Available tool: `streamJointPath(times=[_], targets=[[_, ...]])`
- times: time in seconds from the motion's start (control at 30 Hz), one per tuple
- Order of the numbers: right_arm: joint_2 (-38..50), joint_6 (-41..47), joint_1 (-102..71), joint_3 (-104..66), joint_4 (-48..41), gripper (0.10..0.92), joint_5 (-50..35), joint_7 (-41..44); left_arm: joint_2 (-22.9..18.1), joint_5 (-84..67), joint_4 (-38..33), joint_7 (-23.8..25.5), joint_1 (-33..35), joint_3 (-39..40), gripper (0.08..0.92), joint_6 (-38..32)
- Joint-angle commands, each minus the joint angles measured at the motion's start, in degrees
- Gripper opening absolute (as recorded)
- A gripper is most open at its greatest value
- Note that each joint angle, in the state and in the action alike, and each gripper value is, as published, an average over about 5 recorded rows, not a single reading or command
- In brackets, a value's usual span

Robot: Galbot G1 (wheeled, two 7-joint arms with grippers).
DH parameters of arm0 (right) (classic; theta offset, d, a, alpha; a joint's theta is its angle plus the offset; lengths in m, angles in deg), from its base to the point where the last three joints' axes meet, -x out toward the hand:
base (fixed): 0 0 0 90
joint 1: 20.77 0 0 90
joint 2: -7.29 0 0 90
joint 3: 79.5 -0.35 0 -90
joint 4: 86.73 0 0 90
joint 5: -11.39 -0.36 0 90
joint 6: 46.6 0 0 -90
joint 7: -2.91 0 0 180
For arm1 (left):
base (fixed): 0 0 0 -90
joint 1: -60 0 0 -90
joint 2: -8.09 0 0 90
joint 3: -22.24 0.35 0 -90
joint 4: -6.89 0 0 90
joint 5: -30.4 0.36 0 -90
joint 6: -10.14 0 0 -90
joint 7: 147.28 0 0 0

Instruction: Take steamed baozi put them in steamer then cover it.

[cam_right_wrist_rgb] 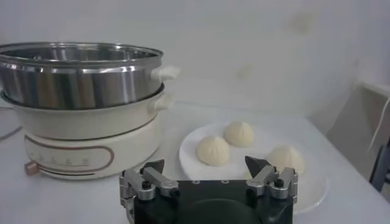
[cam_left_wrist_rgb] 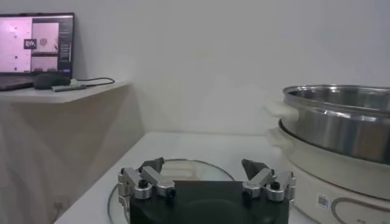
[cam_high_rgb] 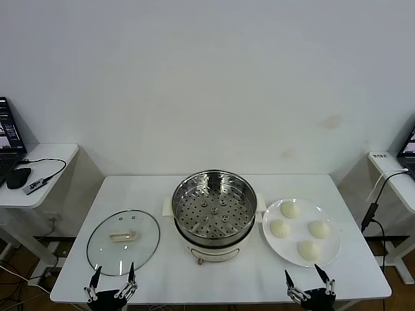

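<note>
four smooth cream-white steamed baozi [cam_high_rgb: 299, 229] sit on one white plate [cam_high_rgb: 271, 237], at 3 o'clock from the one shiny perforated steamer [cam_high_rgb: 214, 206]. one clear glass cover [cam_high_rgb: 123, 241] lies at 9 o'clock. the left gripper [cam_high_rgb: 113, 276] and right gripper [cam_high_rgb: 303, 276] are both spread wide, grasping nothing.

A robotics lab set up for a cooking trial: a white table [cam_high_rgb: 194, 272] before a bare white wall [cam_high_rgb: 207, 84], flanked by side desks [cam_high_rgb: 39, 162] carrying a running laptop [cam_left_wrist_rgb: 36, 42], a mouse [cam_high_rgb: 18, 177] and trailing cables [cam_high_rgb: 379, 194].
</note>
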State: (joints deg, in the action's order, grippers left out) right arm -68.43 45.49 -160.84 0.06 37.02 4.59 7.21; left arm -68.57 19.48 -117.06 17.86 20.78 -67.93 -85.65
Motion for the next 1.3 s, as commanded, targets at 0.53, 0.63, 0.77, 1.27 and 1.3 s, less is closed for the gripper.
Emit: streamJointPath(times=[0.53, 0.63, 0.77, 1.27, 1.3], targets=[[27.17, 8.21, 25.29, -7.34, -10.95, 0.823, 33.35, 16.08, 2.02, 6.38, -4.9, 0.42, -3.79, -3.9, 0.823, 7.32], [35.59, 8.34, 30.48, -4.75, -15.84, 0.823, 32.15, 22.77, 2.27, 6.39, -5.19, 0.07, -4.44, -3.96, 0.823, 8.02], [45.8, 8.79, 39.67, 2.76, -22.02, 0.823, 28.52, 30.08, 2.29, 6.54, -5.72, 0.08, -5.02, -3.88, 0.823, 8.65], [51.25, 9.19, 97.34, 62.17, -42.14, 0.823, 17.01, 52.81, 2.19, 6.14, -6.33, -0.4, -5.51, -4.85, 0.823, 9.17], [50.32, 8.81, 99.43, 64.81, -43.48, 0.823, 17.36, 53.72, 2.16, 6.08, -6.42, -0.41, -5.59, -4.95, 0.823, 9.19]])
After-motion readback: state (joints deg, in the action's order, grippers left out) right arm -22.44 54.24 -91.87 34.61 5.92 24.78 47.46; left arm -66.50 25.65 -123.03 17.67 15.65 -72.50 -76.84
